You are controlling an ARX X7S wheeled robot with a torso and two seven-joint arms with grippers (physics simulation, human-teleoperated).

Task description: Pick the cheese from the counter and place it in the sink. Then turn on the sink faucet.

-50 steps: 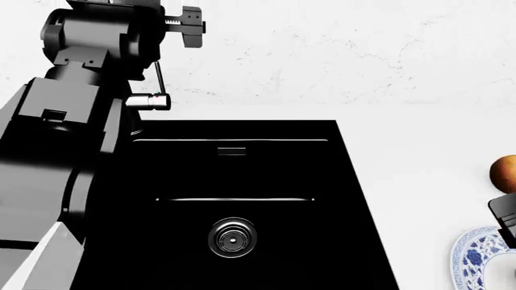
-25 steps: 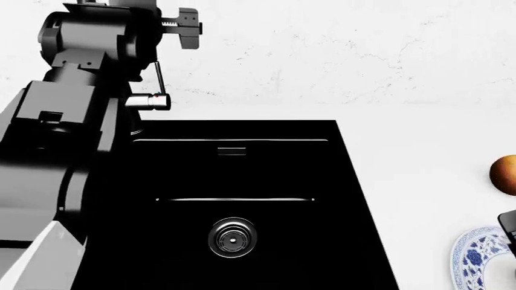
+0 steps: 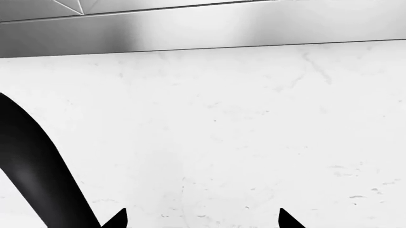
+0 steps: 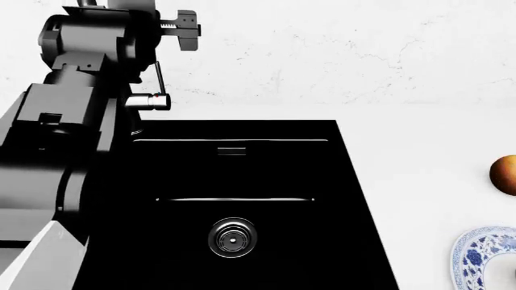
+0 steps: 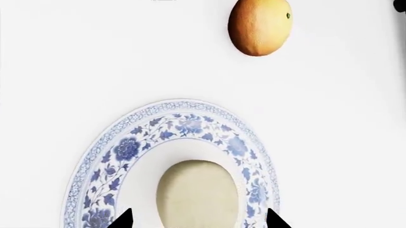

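the sink (image 4: 241,205) sits in the counter (image 4: 419,151), with the faucet (image 4: 153,96) behind its back left corner and the wall (image 4: 339,48) behind that. well right of the sink, the cheese (image 5: 198,194) lies on a plate (image 5: 127,147), with a fruit (image 5: 260,26) just behind the plate.

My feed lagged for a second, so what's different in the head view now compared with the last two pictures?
The right arm's dark end has slid out of the head view at its right edge, fully uncovering the blue-and-white plate. The left gripper crept slightly left and down near the wall. The sink, sink faucet and orange fruit stayed put.
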